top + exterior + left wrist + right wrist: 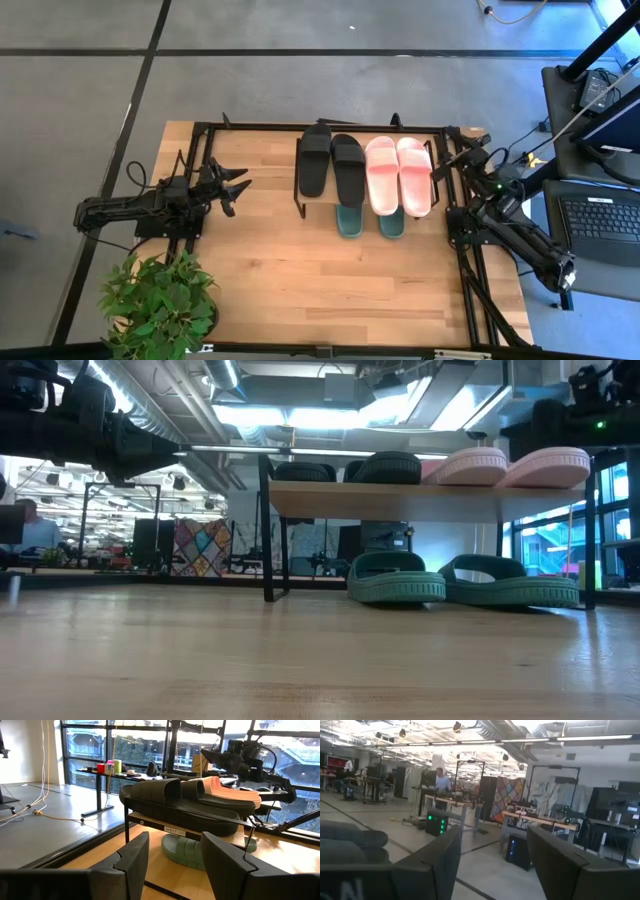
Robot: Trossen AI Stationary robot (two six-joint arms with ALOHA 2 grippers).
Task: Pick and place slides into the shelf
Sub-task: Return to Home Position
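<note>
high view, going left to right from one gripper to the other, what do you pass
left gripper → black slides → pink slides → right gripper. The green slides lie under those pairs, so they are left out.

We see one pair of slides [348, 170] left of a second pair [383, 175] on the shelf [310, 500], a third pair [395, 578] beneath its middle.

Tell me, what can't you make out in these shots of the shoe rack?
High view: the green slides lie under the shelf; the black pair and pink pair cover all but their ends.
Low view: left gripper and right gripper cut off by the top edge.
Right wrist view: blurred dark shape at the edge, unidentifiable.
</note>
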